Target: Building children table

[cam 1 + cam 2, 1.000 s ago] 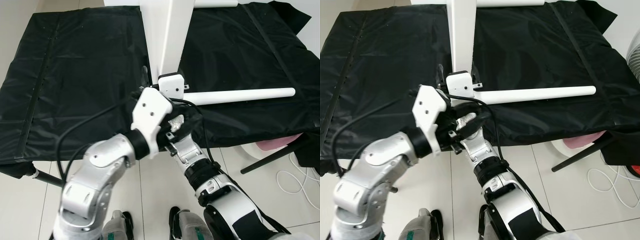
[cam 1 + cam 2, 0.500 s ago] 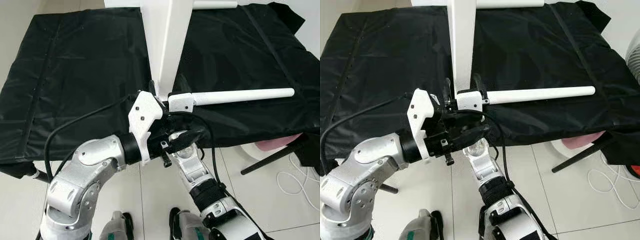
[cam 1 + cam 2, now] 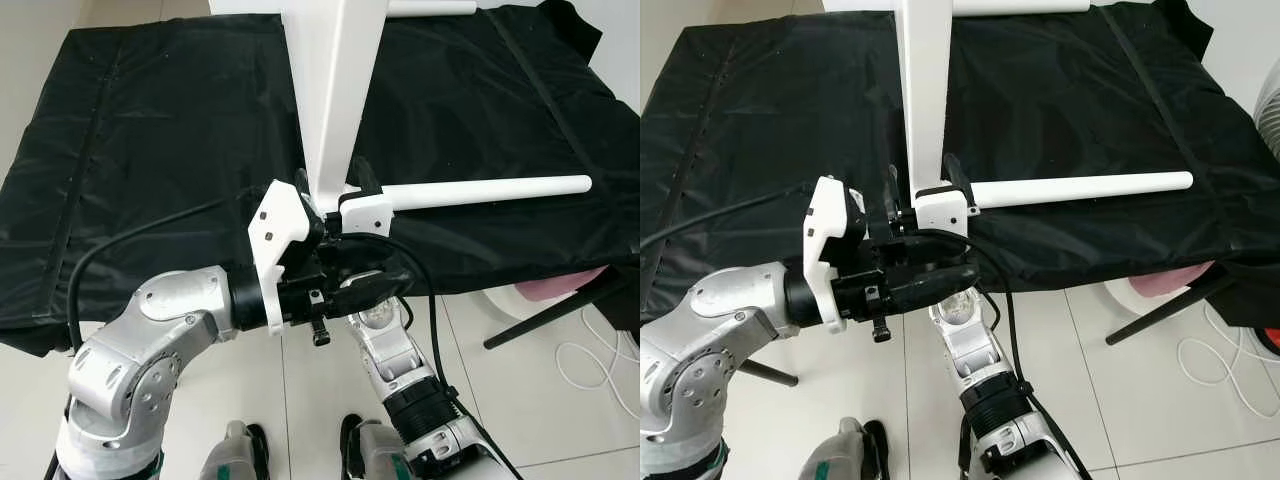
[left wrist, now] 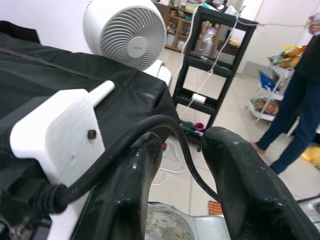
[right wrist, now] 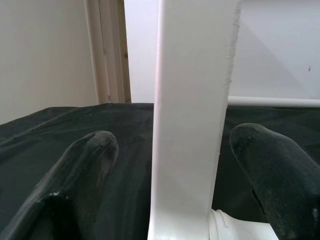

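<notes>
A white tabletop panel (image 3: pixel 335 90) stands on edge on the black cloth (image 3: pixel 150 150). A white round leg (image 3: pixel 480 190) runs from its near corner off to the right, lying level. My right gripper (image 3: pixel 330 185) is open at that corner, one finger on each side of the panel. In the right wrist view the fingers (image 5: pixel 82 160) flank the panel (image 5: pixel 192 100) without clearly touching it. My left gripper (image 3: pixel 378 285) points right, just below the right wrist. Its fingers (image 4: pixel 135 185) are a narrow gap apart, holding nothing; the right wrist's black cable (image 4: pixel 150 125) crosses in front of them.
A second white leg (image 3: pixel 430 8) lies at the cloth's far edge. A pink-and-white stool (image 3: pixel 545 290) and a dark slanted leg (image 3: pixel 540 320) stand right of the table, with white cord (image 3: pixel 600 370) on the floor. A fan (image 4: pixel 127 32), black shelf rack (image 4: pixel 215 60) and a person (image 4: pixel 295 115) are beyond.
My right arm has drawn back and its gripper now straddles the panel's near corner. My left arm has turned, so its gripper points right under the right wrist.
</notes>
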Motion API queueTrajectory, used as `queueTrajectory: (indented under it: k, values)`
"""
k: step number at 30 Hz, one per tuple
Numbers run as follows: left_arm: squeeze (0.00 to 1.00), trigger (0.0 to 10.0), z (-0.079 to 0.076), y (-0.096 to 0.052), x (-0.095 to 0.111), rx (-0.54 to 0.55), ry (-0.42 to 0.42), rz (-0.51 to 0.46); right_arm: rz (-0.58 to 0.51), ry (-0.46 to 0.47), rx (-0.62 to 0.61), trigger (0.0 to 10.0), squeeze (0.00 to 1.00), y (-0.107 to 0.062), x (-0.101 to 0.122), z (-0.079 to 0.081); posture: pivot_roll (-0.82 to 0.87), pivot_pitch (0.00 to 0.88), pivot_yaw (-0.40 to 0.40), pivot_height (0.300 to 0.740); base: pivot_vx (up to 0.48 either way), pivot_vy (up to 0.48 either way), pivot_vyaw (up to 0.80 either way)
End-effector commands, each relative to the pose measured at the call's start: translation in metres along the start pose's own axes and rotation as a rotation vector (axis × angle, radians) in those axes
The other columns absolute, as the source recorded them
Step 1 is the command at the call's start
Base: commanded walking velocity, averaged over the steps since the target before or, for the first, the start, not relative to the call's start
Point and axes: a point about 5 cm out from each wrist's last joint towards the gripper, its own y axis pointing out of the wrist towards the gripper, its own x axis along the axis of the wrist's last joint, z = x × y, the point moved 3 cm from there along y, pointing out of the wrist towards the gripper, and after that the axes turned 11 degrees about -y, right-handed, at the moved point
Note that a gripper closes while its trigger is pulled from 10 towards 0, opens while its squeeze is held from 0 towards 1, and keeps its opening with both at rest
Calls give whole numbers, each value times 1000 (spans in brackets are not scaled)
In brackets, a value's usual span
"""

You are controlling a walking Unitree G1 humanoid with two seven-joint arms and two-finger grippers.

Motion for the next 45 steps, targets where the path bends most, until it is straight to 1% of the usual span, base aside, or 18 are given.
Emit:
queueTrajectory:
  k: [1, 9, 12, 15, 16, 18, 20, 23, 29, 33, 35, 37, 38, 39, 42, 43, 44, 45]
  values:
    - [0, 10000, -4, -8, 9, 0, 39, -20, 58, 13, -35, 10000, 0, -3, -12, -7, -6, 204, 50, 740, 0, 0, 0]
    - [0, 10000, -7, -14, 2, -28, -6, 19, 80, 51, -59, 10000, 0, 3, -9, -7, -6, 206, 49, 740, 0, 0, 0]
    - [0, 10000, -8, -19, -5, -28, -32, 50, 58, 76, -73, 10000, 0, 9, 1, -7, -8, 211, 48, 740, 0, 0, 0]
    - [0, 10000, -8, -22, -7, -25, -43, 58, 44, 84, -74, 10000, 0, 10, 5, -8, -8, 212, 48, 740, 0, 0, 0]
    - [0, 10000, -5, -27, -8, -3, -45, 67, 28, 86, -71, 10000, 0, 9, 9, -11, -7, 212, 46, 740, 0, 0, 0]
    - [0, 10000, 0, -35, -7, 32, -32, 79, 8, 79, -59, 10000, 0, 5, 15, -18, -4, 213, 42, 740, 0, 0, 0]
    - [0, 10000, 1, -37, -6, 39, -27, 81, 5, 77, -55, 10000, 0, 4, 16, -19, -4, 213, 42, 740, 0, 0, 0]
    - [0, 10000, 3, -44, -2, 61, -18, 90, -4, 33, -39, 10000, 0, -10, 20, -30, -9, 214, 38, 740, 0, 0, 0]
    - [0, 10000, 6, -46, 0, 80, -10, 88, 23, 2, -29, 10000, 0, -20, 16, -40, -15, 211, 40, 740, 0, 0, 0]
    - [0, 10000, 11, -46, 0, 113, -2, 82, 44, 2, 9, 10000, 0, -29, 13, -46, -15, 211, 40, 740, 0, 0, 0]
    - [0, 10000, 18, -47, 0, 172, -7, 58, 63, -12, 27, 10000, 0, -37, 10, -55, -15, 204, 45, 740, 0, 0, 0]
    - [0, 10000, 18, -47, 0, 172, -7, 58, 63, -12, 27, 10000, 0, -37, 10, -55, -15, 204, 45, 740, 0, 0, 0]
    - [0, 10000, 20, -47, 1, 194, 1, 50, 73, -21, 23, 10000, 0, -40, 9, -60, -15, 204, 45, 740, 0, 0, 0]
    - [0, 10000, 24, -47, 0, 239, -1, 28, 93, -48, 6, 10000, 0, -46, 5, -71, -14, 187, 51, 740, 0, 0, 0]
    - [0, 10000, 27, -47, -1, 267, -2, 14, 106, -67, -6, 10000, 0, -49, 2, -78, -14, 187, 51, 740, 0, 0, 0]
    - [0, 10000, 29, -46, -3, 294, 3, 2, 123, -84, -23, 10000, 0, -53, -1, -85, -15, 170, 53, 740, 0, 0, 0]
    - [0, 10000, 29, -46, -3, 294, 3, 2, 123, -84, -23, 10000, 0, -53, -1, -85, -15, 170, 53, 740, 0, 0, 0]
    - [0, 10000, 33, -46, -4, 324, -3, -16, 136, -100, -42, 10000, 0, -54, -3, -92, -15, 170, 53, 740, 0, 0, 0]
